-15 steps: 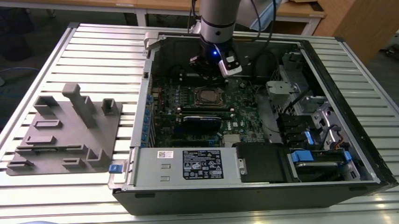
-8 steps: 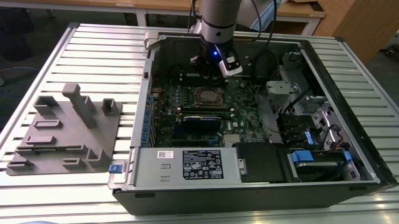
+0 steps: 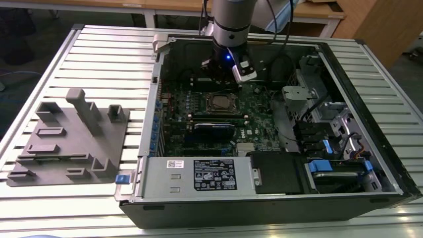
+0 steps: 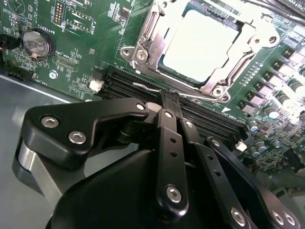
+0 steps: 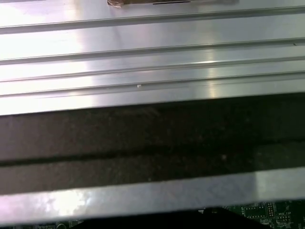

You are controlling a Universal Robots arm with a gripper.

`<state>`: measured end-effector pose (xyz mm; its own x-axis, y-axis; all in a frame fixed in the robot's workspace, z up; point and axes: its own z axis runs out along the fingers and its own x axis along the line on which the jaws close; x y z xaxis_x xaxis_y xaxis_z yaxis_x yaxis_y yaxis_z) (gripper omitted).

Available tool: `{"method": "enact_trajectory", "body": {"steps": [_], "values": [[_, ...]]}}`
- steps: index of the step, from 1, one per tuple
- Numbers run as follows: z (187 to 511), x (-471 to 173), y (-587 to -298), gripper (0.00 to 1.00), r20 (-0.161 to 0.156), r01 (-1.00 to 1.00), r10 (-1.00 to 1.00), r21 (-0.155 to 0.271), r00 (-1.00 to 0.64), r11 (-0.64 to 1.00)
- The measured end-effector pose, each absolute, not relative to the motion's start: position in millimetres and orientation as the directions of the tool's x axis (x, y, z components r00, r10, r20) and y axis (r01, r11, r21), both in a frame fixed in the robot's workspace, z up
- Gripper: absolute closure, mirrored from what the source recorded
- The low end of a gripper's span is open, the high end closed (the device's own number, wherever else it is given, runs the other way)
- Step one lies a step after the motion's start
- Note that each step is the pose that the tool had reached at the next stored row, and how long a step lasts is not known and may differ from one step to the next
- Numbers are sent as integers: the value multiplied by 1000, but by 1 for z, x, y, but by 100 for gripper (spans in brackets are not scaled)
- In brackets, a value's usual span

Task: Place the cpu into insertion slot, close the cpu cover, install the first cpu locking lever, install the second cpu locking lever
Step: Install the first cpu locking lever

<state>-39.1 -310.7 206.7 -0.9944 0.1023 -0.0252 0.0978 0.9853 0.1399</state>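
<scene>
Exterior view: the gripper [image 3: 223,79] hangs inside the open computer case [image 3: 370,74], just beyond the cpu [image 3: 220,102].
Second wrist view: the fingers [image 4: 167,124] are closed together with nothing seen between them. The cpu sits framed by the cpu cover [image 4: 147,45] on the green circuit board [image 4: 95,43].
First wrist view: slatted metal table [image 5: 152,62].

The cpu [image 4: 198,43] is a small flat square with a shiny silver-grey top, and it lies flat inside the insertion slot [image 3: 207,102] on the green board. The cpu cover [image 4: 148,40], a thin silver frame, lies down flat around it, and the cpu shows through its square hole.
</scene>
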Motion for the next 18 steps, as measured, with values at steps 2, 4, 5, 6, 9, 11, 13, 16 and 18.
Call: {"method": "enact_trajectory", "body": {"steps": [2, 4, 5, 6, 9, 11, 13, 16, 18], "values": [[206, -39, -311, 89, -26, 98, 102, 140, -994, 985], [205, -39, -312, 89, -28, 97, 102, 141, -994, 985], [204, -39, -312, 89, -29, 97, 102, 141, -994, 985], [204, -39, -313, 89, -30, 97, 102, 141, -994, 985], [204, -39, -313, 89, -30, 97, 102, 141, -994, 985], [204, -39, -313, 89, -29, 97, 102, 141, -994, 985], [204, -39, -313, 89, -30, 97, 102, 141, -994, 985], [204, -38, -313, 89, -30, 97, 102, 141, -994, 985], [204, -38, -313, 89, -30, 97, 102, 141, -994, 985]]}}
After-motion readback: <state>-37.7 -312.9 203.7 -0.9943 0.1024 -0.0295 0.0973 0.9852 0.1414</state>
